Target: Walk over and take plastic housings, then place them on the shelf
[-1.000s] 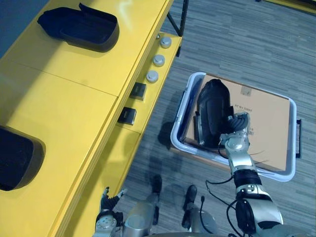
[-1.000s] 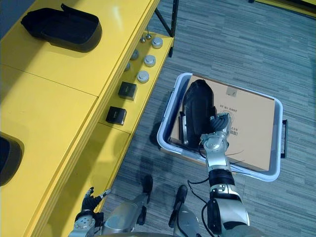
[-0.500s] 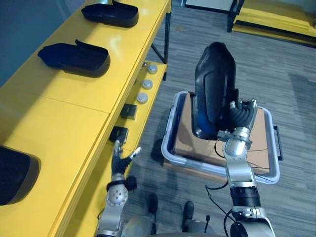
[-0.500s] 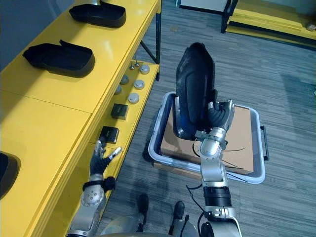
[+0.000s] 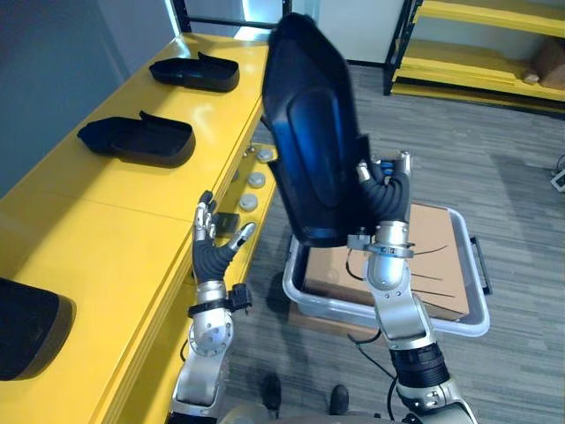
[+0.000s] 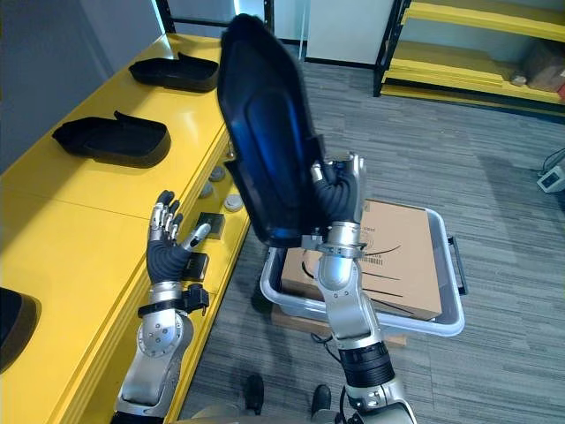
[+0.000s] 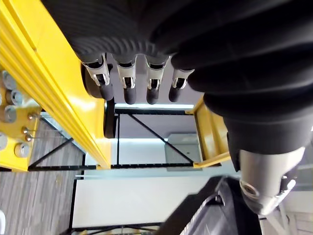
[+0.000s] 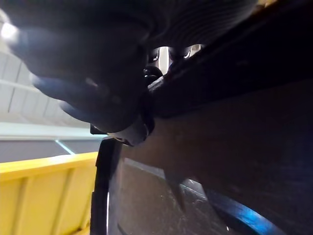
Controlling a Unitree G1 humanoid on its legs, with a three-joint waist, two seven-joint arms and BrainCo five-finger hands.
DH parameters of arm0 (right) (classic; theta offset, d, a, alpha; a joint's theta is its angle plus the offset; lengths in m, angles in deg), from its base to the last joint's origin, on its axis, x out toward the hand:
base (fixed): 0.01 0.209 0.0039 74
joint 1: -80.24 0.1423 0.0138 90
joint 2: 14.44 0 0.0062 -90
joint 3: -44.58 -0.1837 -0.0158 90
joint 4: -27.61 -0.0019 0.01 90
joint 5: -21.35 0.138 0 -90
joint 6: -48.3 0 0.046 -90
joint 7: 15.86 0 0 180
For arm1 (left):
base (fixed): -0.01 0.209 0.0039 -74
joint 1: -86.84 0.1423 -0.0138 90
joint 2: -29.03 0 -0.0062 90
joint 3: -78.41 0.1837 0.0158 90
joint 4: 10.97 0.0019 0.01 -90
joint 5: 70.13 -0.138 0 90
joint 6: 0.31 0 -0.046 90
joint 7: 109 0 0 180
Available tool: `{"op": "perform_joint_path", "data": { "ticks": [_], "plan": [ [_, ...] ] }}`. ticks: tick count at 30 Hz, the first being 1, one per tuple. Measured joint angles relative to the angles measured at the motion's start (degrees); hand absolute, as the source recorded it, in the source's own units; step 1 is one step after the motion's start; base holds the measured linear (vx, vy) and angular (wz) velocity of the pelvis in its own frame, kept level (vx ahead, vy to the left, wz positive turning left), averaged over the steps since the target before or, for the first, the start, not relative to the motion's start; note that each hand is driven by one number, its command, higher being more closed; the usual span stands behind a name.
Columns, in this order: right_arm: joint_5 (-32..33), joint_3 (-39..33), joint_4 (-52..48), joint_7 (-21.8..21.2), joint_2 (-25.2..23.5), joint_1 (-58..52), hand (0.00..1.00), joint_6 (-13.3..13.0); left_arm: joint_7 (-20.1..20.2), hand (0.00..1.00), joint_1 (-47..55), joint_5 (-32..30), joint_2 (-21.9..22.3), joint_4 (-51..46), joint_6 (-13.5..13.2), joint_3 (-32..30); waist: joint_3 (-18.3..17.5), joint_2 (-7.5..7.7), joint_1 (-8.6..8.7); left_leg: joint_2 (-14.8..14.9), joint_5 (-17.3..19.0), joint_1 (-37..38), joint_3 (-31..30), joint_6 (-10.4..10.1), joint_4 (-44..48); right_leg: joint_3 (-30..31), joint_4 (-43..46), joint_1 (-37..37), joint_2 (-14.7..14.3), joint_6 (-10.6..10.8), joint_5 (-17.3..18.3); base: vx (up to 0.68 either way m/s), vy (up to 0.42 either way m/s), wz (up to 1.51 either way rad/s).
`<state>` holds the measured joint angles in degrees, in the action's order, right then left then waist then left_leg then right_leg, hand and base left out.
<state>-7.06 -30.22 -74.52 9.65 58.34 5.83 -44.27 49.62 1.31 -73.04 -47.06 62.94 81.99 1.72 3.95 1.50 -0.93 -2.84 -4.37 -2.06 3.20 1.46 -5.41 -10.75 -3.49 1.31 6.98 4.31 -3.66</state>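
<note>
Cardboard box (image 5: 437,256) in bin (image 5: 459,325), housing (image 5: 309,132) aloft

glossy black plastic housing (image 5: 309,141), smooth glossy yellow shelf (image 5: 115,225), matt cardboard box (image 5: 441,252)

On our left runs the shelf (image 5: 132,208), with three housings (image 5: 137,140) lying on it one behind another. To its right, on the floor, a box (image 5: 441,256) sits in a bin (image 5: 388,315) — our right hand (image 5: 384,199) holds a fourth housing (image 5: 309,150) upright above the bin's near-shelf side, and our left hand (image 5: 212,252) is raised beside the shelf's edge.
</note>
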Motion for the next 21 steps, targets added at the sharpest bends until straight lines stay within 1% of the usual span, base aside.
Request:
{"op": "perform_joint_path", "data": {
  "ticks": [2, 4, 8, 9, 11, 14, 15, 21],
  "plan": [
    [1.3, 2.49, -0.48, -0.75, -0.65, -0.88, 1.0, -1.18, 0.01, 0.0, -1.78, 0.0, 0.02, 0.01, 0.38, 1.31, -0.3, -0.01, 0.16, 0.01, 0.0, 0.0, 0.2, 0.0, 0.01, 0.21, -0.08, 0.08, -0.07, -0.05, -0.06, 0.02, -0.003, -0.06],
    [2.15, 5.13, -0.55, -0.81, -0.99, -2.32, 1.0, -1.65, -0.45, 0.0, -3.06, 0.12, 0.26, 0.27, 1.01, 2.47, -1.43, -0.03, 0.16, 0.0, 0.04, 0.0, 0.36, 0.02, 0.01, 0.5, -0.57, 0.01, -0.26, 0.11, -0.39, 0.05, -0.017, -0.09],
    [3.81, 6.21, -0.56, -0.82, -1.23, -2.69, 1.0, -2.1, -1.56, 0.0, -3.58, 0.13, 0.04, 0.56, 1.38, 2.47, -2.19, -0.27, 0.29, 0.19, -0.02, 0.08, 0.95, 0.14, 0.02, 1.06, -0.7, 0.1, -0.56, -0.05, -0.58, 0.03, -0.017, -0.07],
    [4.34, 6.32, -0.56, -0.81, -1.22, -2.75, 1.0, -2.1, -1.72, 1.0, -3.9, 0.15, 0.03, 1.0, 1.72, 2.51, -2.22, -0.26, 0.3, 0.32, -0.02, 0.14, 1.05, 0.14, 0.03, 1.21, -0.71, 0.09, -0.69, -0.14, -0.64, 0.01, -0.017, -0.06],
    [4.42, 6.62, -0.56, -0.81, -1.19, -3.03, 1.0, -2.1, -2.52, 1.0, -4.64, 0.28, 0.0, 1.54, 2.45, 2.53, -2.23, -0.25, 0.31, 0.48, -0.02, 0.18, 1.14, 0.14, 0.02, 1.27, -0.73, 0.09, -0.83, -0.22, -0.69, -0.01, -0.014, -0.05],
    [5.52, 7.27, -0.56, -0.69, -1.07, -4.4, 1.0, -2.1, -3.13, 1.0, -5.11, 1.28, -0.45, 1.85, 2.87, 2.54, -2.43, -0.3, 0.4, 0.73, 0.08, 0.32, 1.35, -0.02, 0.02, 1.46, -0.77, 0.07, -0.85, -0.34, -0.76, -0.02, -0.008, -0.05],
    [5.58, 7.41, -0.55, -0.69, -0.98, -4.83, 0.0, -2.1, -3.55, 1.0, -5.56, 1.32, -0.46, 2.87, 2.91, 2.55, -2.83, -0.39, 0.46, 0.76, 0.19, 0.32, 1.36, -0.17, 0.02, 1.56, -0.81, 0.1, -0.87, -0.36, -0.77, -0.01, -0.004, -0.03],
    [6.49, 8.34, -0.55, -0.83, 1.16, -4.9, 0.0, -3.6, -3.8, 1.0, -5.73, 2.35, -0.87, 3.51, 3.08, 2.54, -4.29, -0.62, 1.5, 0.77, 0.2, 0.36, 1.35, -0.19, 0.02, 1.67, -0.83, 0.08, -0.87, -0.39, -0.79, 0.0, 0.0, -0.01]
  ]
}}
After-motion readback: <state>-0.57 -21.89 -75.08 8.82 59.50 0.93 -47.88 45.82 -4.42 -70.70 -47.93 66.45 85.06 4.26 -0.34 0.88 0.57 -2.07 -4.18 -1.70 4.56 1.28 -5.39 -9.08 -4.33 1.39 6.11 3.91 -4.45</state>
